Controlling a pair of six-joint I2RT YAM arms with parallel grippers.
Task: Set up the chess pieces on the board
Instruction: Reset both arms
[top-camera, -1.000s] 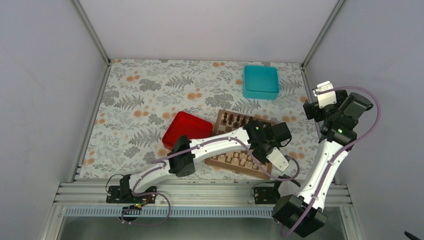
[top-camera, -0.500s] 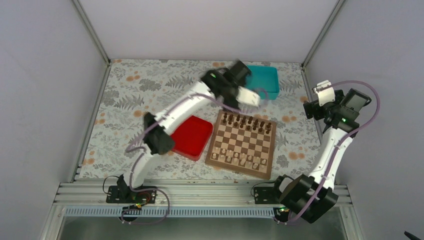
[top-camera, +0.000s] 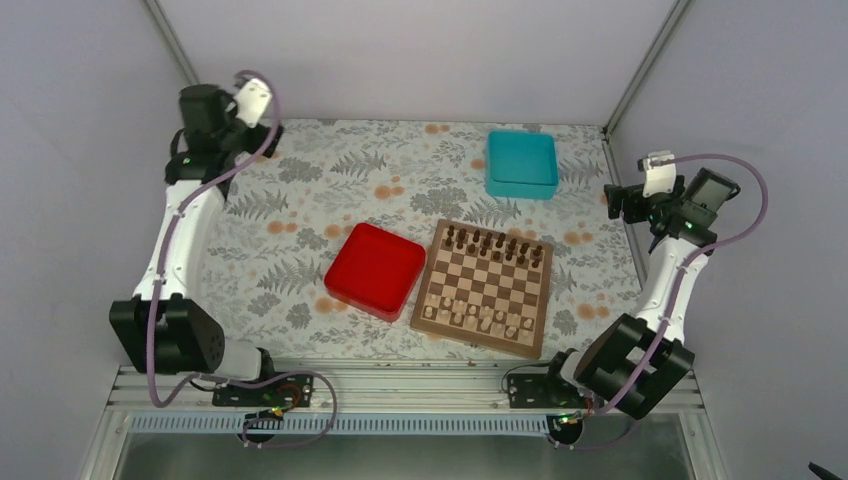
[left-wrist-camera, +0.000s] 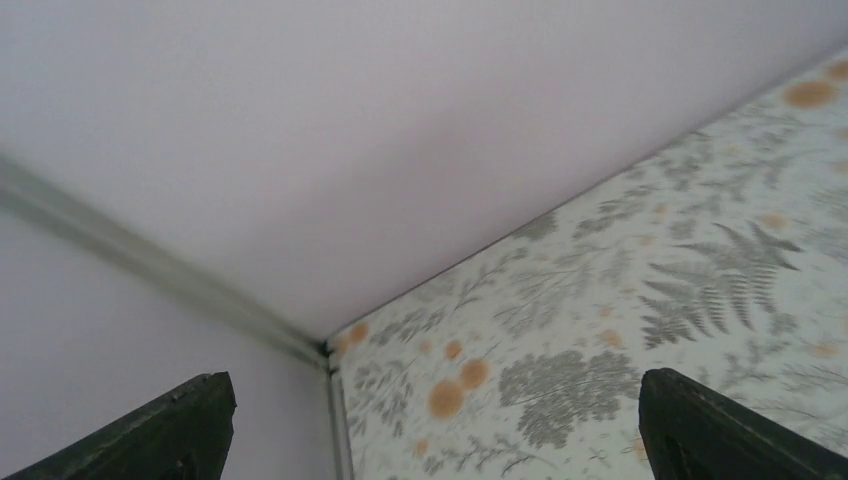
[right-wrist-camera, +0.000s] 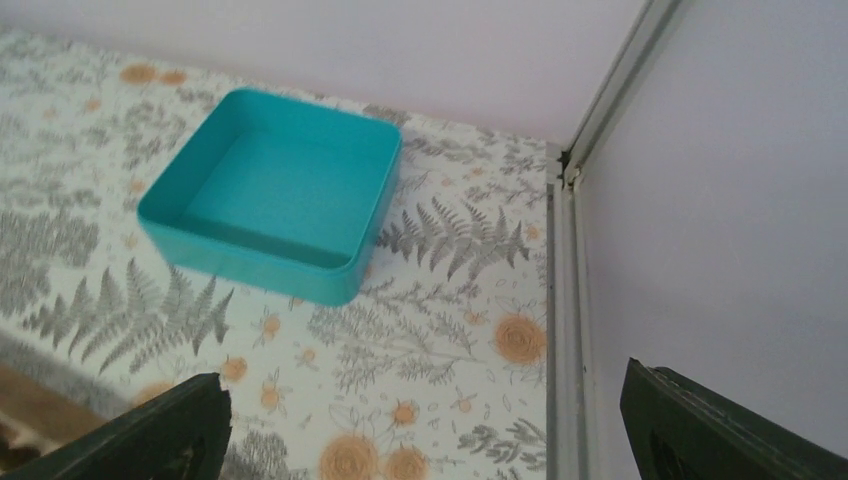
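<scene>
Status, left to right. Left gripper (top-camera: 255, 97) is up high at the far-left corner, over the cloth (top-camera: 290, 190) and well apart from everything. You can't read its jaws from the top view. The left wrist view settles it: both fingers (left-wrist-camera: 170, 430) sit at opposite bottom edges of the frame, wide apart, with nothing between them. That view gives you only the wall, the corner seam and cloth, with no board and no pieces.

Red tray (top-camera: 376, 270) lies just left of the board (top-camera: 487, 285), close beside it; I can't tell if they touch. Only the top view shows either fully.

Board sits centre-near, slightly rotated. Pale pieces (top-camera: 478, 318) stand on its two near rows, a bit staggered and too small to count. Dark pieces (top-camera: 495, 243) fill the two far rows. The middle squares are bare.

Teal box (top-camera: 521, 163) is at the far side, beyond the board. The right wrist view looks into it (right-wrist-camera: 250, 262) and shows it empty, which the top view also shows.

Right gripper (top-camera: 625, 198) is raised at the right edge of the cloth. In its wrist view the fingers (right-wrist-camera: 150, 430) are spread to both bottom corners, holding nothing. A brown sliver at that view's lower left may be the board, but it's too blurred to tell.
</scene>
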